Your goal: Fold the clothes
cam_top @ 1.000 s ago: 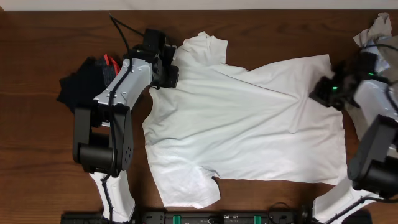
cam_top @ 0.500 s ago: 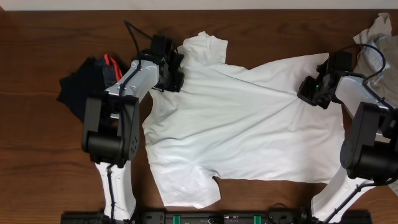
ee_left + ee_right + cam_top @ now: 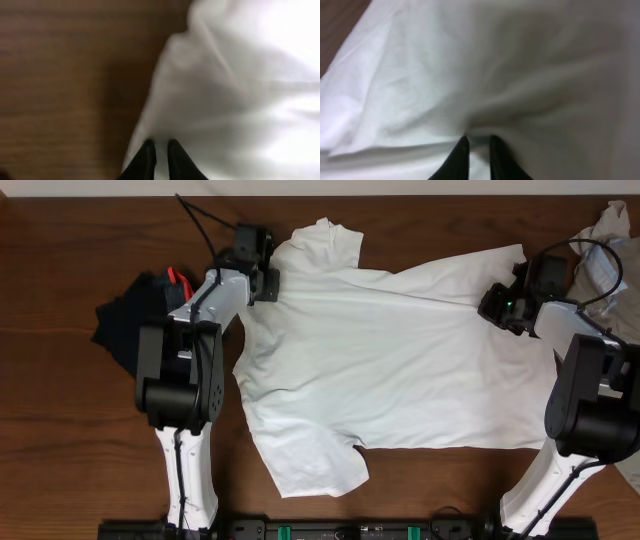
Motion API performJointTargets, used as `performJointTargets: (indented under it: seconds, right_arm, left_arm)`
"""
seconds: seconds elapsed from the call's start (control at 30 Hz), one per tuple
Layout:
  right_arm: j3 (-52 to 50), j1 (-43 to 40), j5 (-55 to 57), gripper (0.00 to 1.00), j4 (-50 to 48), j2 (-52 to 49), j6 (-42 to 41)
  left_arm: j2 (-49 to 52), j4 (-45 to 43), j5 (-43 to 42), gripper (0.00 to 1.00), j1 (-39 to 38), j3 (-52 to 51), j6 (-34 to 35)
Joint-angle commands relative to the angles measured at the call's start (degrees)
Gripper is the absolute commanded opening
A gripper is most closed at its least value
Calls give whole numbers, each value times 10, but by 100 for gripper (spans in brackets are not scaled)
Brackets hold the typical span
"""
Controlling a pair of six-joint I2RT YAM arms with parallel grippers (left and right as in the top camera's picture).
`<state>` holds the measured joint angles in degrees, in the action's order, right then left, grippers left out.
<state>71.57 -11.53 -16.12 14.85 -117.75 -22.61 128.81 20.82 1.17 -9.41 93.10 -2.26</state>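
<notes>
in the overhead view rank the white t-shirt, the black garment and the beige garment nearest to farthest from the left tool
1. plain white short-sleeved T-shirt: pinched by the left tool at its upper left edge.
2. black garment with red band: just left of that arm.
3. crumpled khaki-beige garment: far top right corner.

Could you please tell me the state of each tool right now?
Left tool: closed, pinching the T-shirt.
Right tool: opening at the T-shirt.
</notes>
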Motion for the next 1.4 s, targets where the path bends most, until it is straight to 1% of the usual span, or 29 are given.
performJointTargets:
  seconds: [0.0,0.03,0.13,0.23,0.27,0.3,0.37,0.57,0.6,0.7,0.77,0.93,1.03,1.07,1.23,1.37]
  right_arm:
    - [23,1,-37,30,16,-16,17]
    - [31,-2,-53,36,29,-10,28]
    - [48,-10,-69,43,75,15,60]
    - [52,-21,-73,47,123,61,84]
    - [52,-25,-80,48,140,82,96]
    - [52,-28,-87,49,154,102,102]
    - [52,-31,-90,50,184,145,110]
    - [52,-32,-88,56,276,282,118]
    - [52,-32,-88,57,291,305,118]
    - [52,-32,-87,65,335,361,118]
    - [52,-32,-85,68,366,392,118]
    - [52,-32,-72,67,434,445,122]
    - [52,-31,-72,65,465,461,131]
    - [52,-31,-72,65,475,464,134]
    - [52,-31,-72,64,513,467,140]
    - [52,-31,-72,64,528,467,148]
  left_arm:
    - [4,46,21,13,4,92,-2]
    - [4,72,21,13,5,120,-9]
    - [3,178,21,17,5,215,-24]
    - [-8,289,21,17,5,296,-24]
    - [-17,315,21,17,5,313,-22]
    - [-28,337,21,21,5,324,-21]
    - [-60,380,19,21,3,336,-16]
    - [-184,497,19,23,0,336,-12]
    - [-204,514,19,25,0,336,-5]
    - [-262,570,19,26,0,336,2]
    - [-294,612,19,26,0,336,15]
    - [-346,702,28,25,0,335,61]
    - [-368,757,61,25,0,335,97]
    - [-376,760,68,21,0,332,105]
    - [-460,760,78,21,1,252,115]
    - [-537,760,113,22,1,149,154]
